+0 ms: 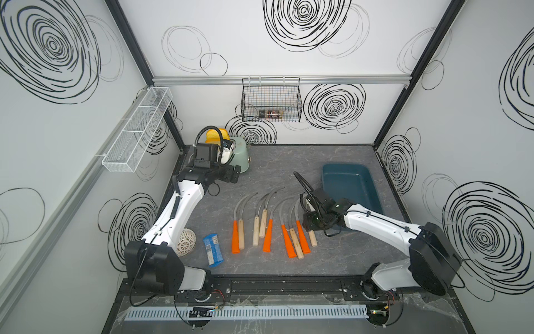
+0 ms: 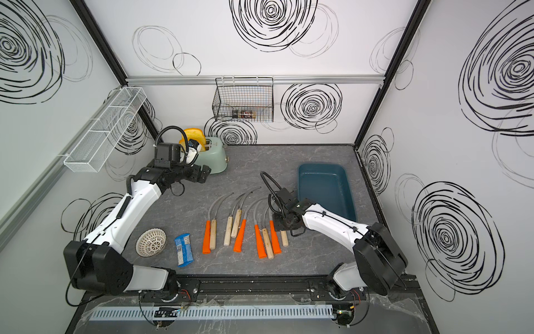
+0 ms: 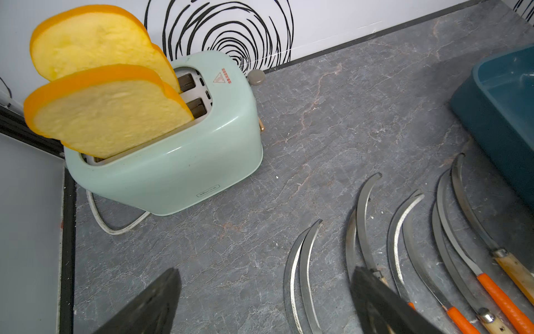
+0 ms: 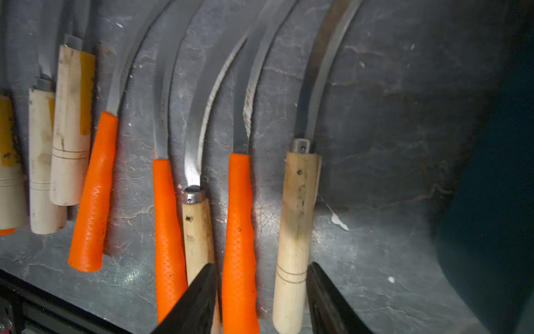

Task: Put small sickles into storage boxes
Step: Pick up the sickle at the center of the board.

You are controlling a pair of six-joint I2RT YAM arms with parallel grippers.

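My right gripper (image 4: pixel 261 264), spread, straddles the handles of the orange sickle (image 4: pixel 239 231) and wooden sickle (image 4: pixel 297 217): grasp step. Next I must centre on one. Left gripper (image 3: pixel 264 270) spread, empty.

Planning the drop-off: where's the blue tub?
In both top views, the blue tub sits back right on the table, just beyond the right gripper.

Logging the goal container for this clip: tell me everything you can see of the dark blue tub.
The tub is a dark teal rectangular bin, plastic by its sheen, with rounded corners and low sloping walls. It stands upright and empty on the grey table, far right, close to the side wall. The right arm hides its near corner in both top views. The sickles lie beside it, none inside.
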